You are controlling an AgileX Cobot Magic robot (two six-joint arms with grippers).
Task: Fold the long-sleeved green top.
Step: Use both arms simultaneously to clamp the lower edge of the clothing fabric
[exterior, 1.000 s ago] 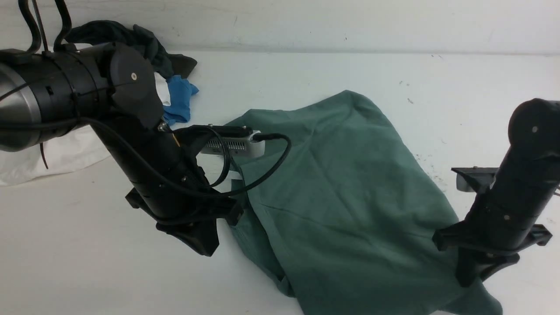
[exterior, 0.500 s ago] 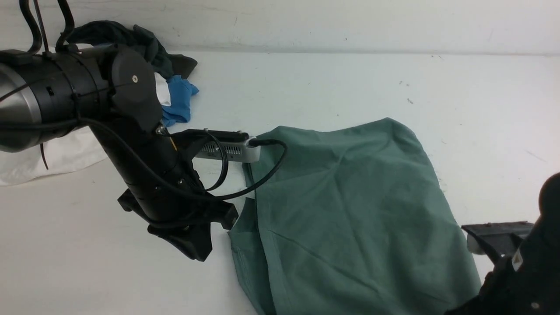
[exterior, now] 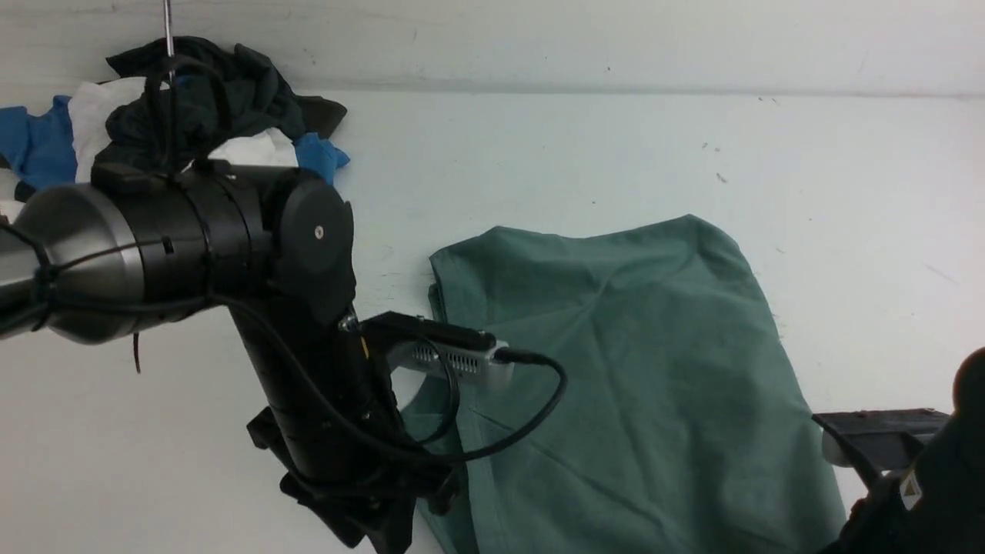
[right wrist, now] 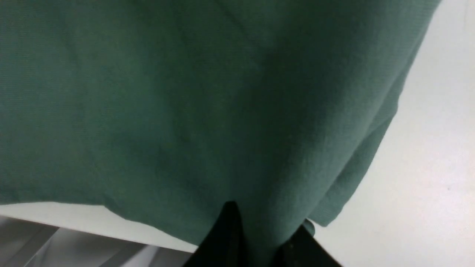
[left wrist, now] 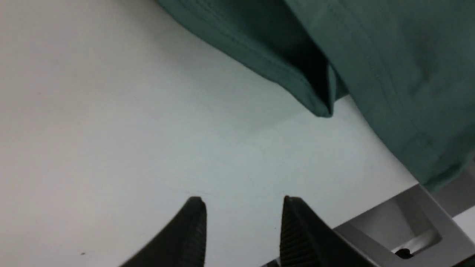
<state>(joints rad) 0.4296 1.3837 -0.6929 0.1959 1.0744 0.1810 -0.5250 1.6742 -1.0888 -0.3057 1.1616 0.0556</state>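
Observation:
The green long-sleeved top (exterior: 616, 369) lies spread on the white table, right of centre, its plain side up and its near part running out of the front view. My left gripper (left wrist: 243, 202) is open over bare table beside the top's left hem (left wrist: 319, 104), and nothing is between its ribbed fingers (left wrist: 195, 226). In the front view it sits low at the top's left edge (exterior: 385, 531). My right gripper (right wrist: 265, 218) is shut on a fold of the green top (right wrist: 185, 111) near its right corner. Of the right arm (exterior: 916, 492), only a part shows at the bottom right.
A pile of dark, white and blue garments (exterior: 208, 108) lies at the back left against the wall. The table's near edge with a grey metal frame (left wrist: 412, 218) shows close to my left gripper.
My left gripper has opened and drawn back toward the near side. The right arm pulled the top nearer, and the cloth has settled flatter.

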